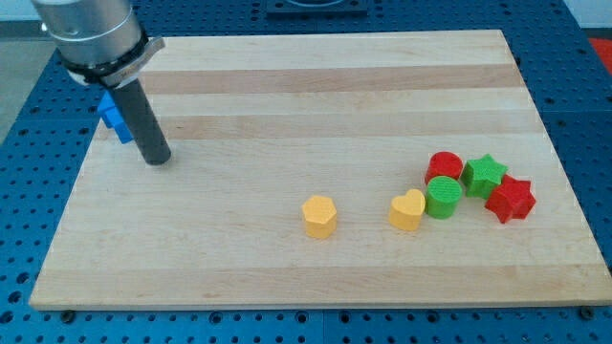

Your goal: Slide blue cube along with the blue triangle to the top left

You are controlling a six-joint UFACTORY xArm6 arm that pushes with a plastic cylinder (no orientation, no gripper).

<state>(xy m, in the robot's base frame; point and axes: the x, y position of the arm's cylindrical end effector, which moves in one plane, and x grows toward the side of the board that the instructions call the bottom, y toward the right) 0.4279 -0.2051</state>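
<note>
Blue blocks [116,117] sit at the table's [335,86] left edge, half hidden behind my rod; cube and triangle can't be told apart. My tip [156,159] rests just right of them. No pincer here. Any leftward push risks tipping them off the edge.

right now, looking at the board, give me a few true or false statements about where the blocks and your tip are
1. My tip sits just to the view's right of the blue blocks. True.
2. The blue blocks lie at the view's bottom right. False: they are near the view's left edge, partly hidden behind the rod.
3. The yellow heart is beside the green cylinder. True.
4. The yellow hexagon touches the yellow heart. False: bare wood separates them.
5. The red star is the block furthest to the view's right. True.
</note>
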